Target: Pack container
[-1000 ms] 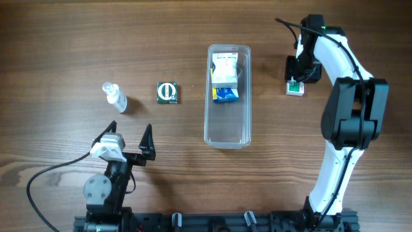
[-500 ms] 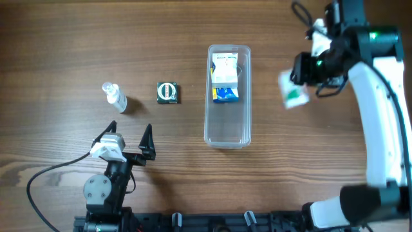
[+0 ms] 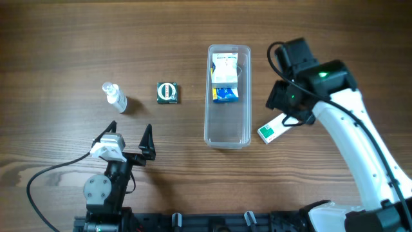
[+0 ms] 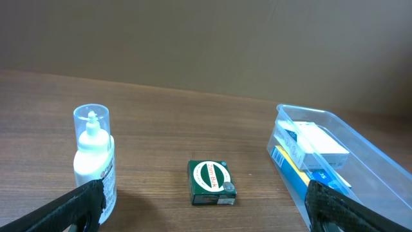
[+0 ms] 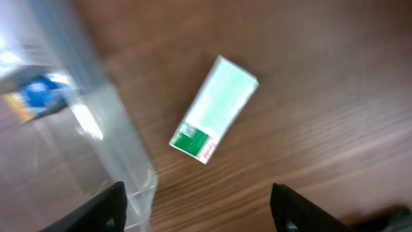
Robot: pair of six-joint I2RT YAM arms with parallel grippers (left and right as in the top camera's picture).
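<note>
By the near edge of the table (image 3: 58,38), left of centre, the left claw (image 3: 131,133) rests with its fingers spread, empty. Further in, right of centre, the right claw (image 5: 201,209) is also apart. A white-and-green box (image 3: 272,131) lies free of it, just beside the container (image 3: 226,125). The container stands mid-table, lengthwise toward the far edge, with a white carton (image 3: 224,67) and a blue carton (image 3: 225,94) in its far end. Left of it are a dark green box (image 3: 168,92) and a bottle (image 3: 116,96).

Right gripper (image 5: 199,205) has swung in and let go: the green-and-white box (image 5: 214,109) now lies loose just ahead of its spread fingers.
</note>
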